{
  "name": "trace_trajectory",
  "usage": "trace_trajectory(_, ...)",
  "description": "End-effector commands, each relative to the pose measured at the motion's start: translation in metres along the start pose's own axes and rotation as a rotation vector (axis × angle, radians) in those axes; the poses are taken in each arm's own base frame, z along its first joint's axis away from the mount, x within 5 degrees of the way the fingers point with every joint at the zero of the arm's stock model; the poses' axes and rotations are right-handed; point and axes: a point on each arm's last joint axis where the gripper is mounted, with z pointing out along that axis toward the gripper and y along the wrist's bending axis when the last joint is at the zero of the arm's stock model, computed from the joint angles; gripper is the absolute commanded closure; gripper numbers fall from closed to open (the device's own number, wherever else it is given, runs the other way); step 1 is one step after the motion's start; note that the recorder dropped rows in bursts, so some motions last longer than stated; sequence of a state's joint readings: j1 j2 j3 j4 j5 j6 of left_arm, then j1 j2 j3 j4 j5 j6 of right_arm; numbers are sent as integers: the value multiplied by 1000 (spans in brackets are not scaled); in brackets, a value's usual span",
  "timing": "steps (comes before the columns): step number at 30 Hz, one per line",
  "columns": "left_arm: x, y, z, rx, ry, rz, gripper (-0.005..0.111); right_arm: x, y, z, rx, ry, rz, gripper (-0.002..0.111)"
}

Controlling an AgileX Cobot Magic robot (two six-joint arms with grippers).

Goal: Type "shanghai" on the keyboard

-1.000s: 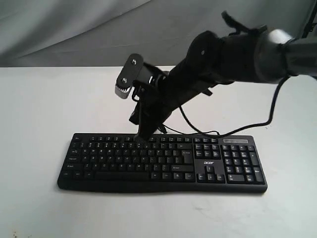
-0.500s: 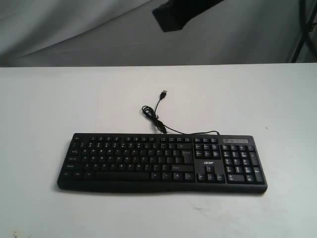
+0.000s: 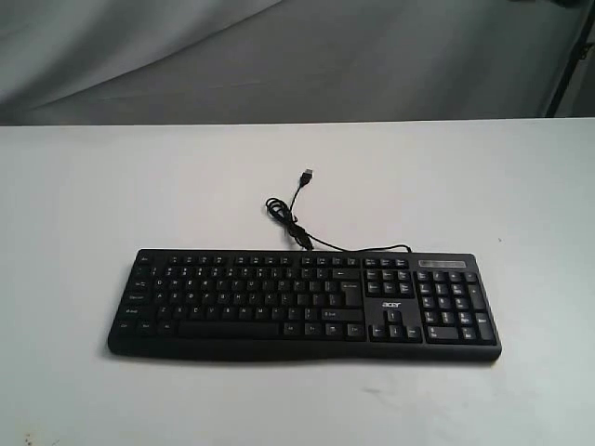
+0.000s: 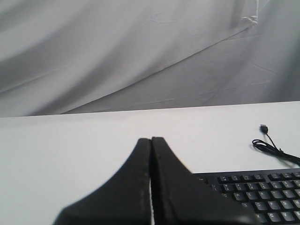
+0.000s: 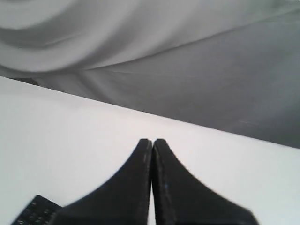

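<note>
Right now your keyboard [image 3: 307, 302] lies flat on the white table [image 3: 93, 186] with no arm over it — your left gripper [image 4: 151, 139] and right gripper [image 5: 153, 140] hang clear of the keys, jaws pressed together on nothing — so you cannot tell how much is typed.

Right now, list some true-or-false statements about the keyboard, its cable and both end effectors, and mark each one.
1. The keyboard lies flat on the white table. True.
2. The USB cable is plugged into a socket. False: its plug lies loose on the table.
3. The left end effector is shut. True.
4. The right end effector is pressing a key. False: it is shut, and nothing touches the keys in the exterior view.
5. The number pad is at the keyboard's left end in the exterior view. False: it is at the right end.
</note>
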State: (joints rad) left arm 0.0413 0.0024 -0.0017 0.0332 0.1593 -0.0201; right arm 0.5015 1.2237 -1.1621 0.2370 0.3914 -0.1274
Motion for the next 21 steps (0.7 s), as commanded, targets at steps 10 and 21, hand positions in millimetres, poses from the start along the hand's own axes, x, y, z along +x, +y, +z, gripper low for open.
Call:
trace_trajectory(10,0,0,0,7,-7,-2,107,122,-50,-132,430,-260,-41,108)
trace_trajectory(21,0,0,0,7,-7,-2,107,201,-46,-162,608,-366,33,108)
